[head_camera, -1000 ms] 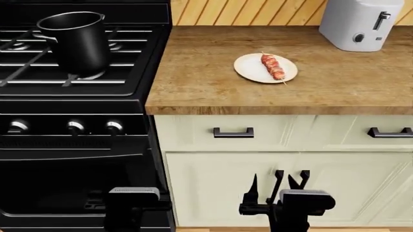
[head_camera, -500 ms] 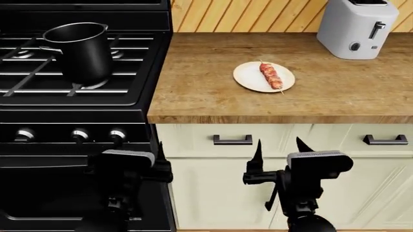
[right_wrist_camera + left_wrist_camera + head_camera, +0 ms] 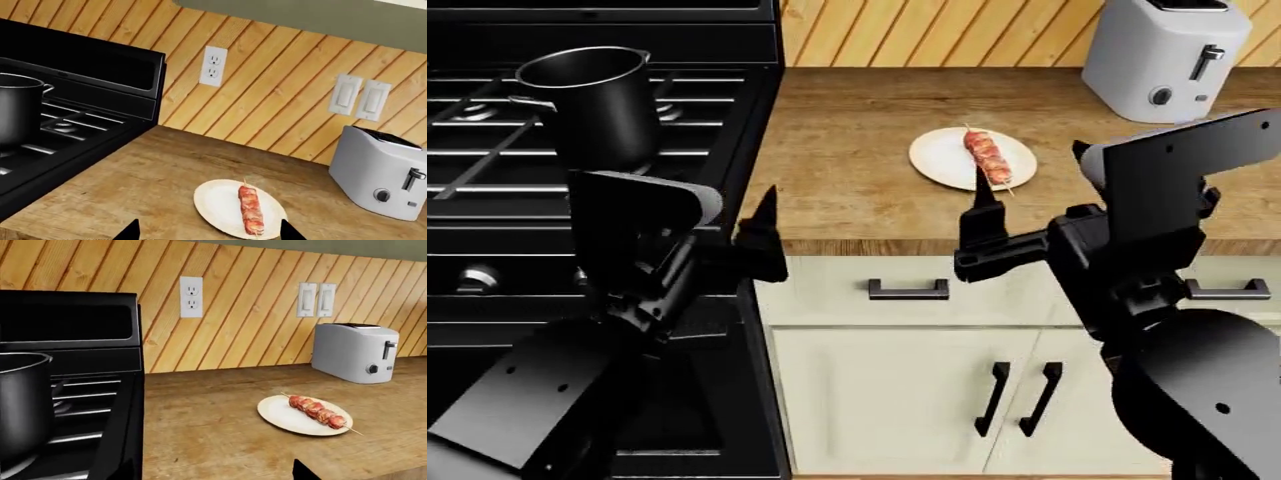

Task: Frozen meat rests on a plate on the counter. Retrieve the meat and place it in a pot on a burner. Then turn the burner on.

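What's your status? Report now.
Both grippers empty; right gripper open, short of the plate. Meat on plate. Pot on stove. Path clear.

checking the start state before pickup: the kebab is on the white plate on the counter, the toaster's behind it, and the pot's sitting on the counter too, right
Not quite. The pot stands on the stove grate, not on the counter, as the head view shows. The rest holds: the kebab lies on the white plate, with the toaster behind it.

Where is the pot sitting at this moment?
In the head view the pot stands upright on the stove grates at the left, apart from the counter where the plate holds the meat.
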Robot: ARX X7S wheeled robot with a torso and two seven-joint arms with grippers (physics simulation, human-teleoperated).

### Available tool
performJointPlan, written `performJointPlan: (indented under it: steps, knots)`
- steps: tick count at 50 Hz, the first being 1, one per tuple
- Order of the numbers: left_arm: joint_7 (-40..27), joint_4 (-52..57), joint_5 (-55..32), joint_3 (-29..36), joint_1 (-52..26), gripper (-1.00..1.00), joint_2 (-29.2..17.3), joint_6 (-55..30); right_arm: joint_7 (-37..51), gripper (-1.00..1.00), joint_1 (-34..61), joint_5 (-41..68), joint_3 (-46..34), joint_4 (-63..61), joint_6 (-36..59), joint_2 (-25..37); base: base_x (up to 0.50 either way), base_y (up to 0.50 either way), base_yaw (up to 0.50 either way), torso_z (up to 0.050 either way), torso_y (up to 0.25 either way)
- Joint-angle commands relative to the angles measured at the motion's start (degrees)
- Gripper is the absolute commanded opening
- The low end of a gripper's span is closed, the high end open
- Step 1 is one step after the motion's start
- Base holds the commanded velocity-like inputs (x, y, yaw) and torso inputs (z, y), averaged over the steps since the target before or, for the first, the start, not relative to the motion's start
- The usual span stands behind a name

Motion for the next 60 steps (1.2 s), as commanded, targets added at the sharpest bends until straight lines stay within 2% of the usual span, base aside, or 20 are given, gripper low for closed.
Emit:
performJointPlan:
  steps: [1,8,18,44,56,60]
  knots:
    - [-0.98,2.12,-6.68,-5.54,-8.13,1.00,1.46,-9.17,18.24,1.00,12.88,29.36,2.31,1.95,11.94,7.91,0.00,0.00,0.00,0.000,0.000]
    - [-1.94,1.32,-7.25,-6.03,-9.59,1.00,2.05,-9.85,25.62,1.00,13.41,38.79,4.08,5.75,11.16,8.49,0.00,0.00,0.00,0.000,0.000]
    - [-2.72,0.82,-6.28,-4.63,-10.37,1.00,1.50,-9.00,30.20,1.00,14.19,45.07,5.19,7.53,9.38,9.12,0.02,0.00,0.00,0.000,0.000]
    - [-3.29,3.13,-7.87,-4.04,-9.75,1.00,0.44,-9.40,41.19,1.00,16.74,57.51,2.10,11.01,6.52,11.76,0.50,0.00,0.00,0.000,0.000]
    - [-3.35,3.75,-8.81,-4.22,-9.30,1.00,0.17,-9.22,42.58,1.00,16.56,59.25,1.09,10.63,4.87,13.04,0.50,0.00,0.00,0.000,0.001]
    - [-3.11,3.97,-9.56,-4.51,-8.95,1.00,0.26,-9.16,45.94,1.00,16.72,60.28,-0.91,11.12,5.12,13.48,0.26,0.00,0.00,0.000,0.003]
